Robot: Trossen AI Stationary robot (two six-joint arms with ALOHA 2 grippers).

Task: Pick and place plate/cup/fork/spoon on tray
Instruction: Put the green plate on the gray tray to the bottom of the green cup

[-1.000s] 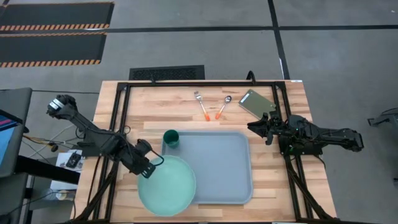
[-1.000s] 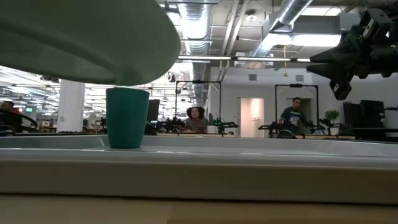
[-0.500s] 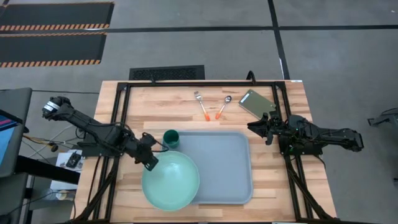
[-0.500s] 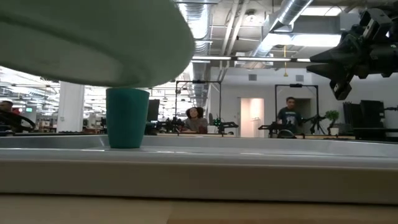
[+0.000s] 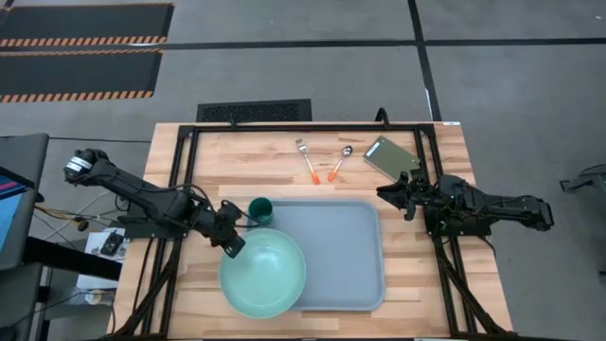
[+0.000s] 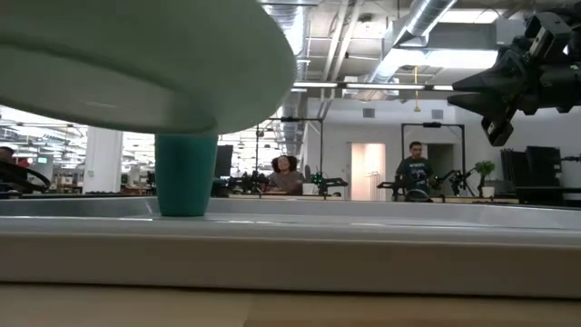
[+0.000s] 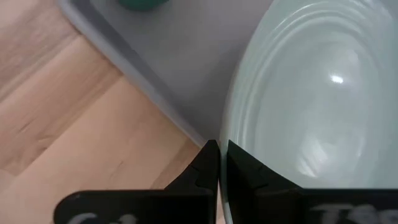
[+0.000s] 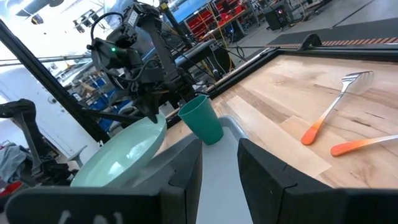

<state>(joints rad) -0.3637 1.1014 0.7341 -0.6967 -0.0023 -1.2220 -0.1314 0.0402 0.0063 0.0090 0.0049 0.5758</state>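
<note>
Wooden table, grey floor, people beyond, tray

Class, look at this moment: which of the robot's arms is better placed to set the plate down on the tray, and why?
The left. Its tool is shut on the plate rim, holding it raised, partly over the tray. The right tool hovers open beside the tray's far right corner, holding nothing.

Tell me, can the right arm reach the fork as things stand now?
Probably yes. The right claw is open and empty, and the fork lies on bare table nearby, apart from the spoon, with nothing between them.
</note>
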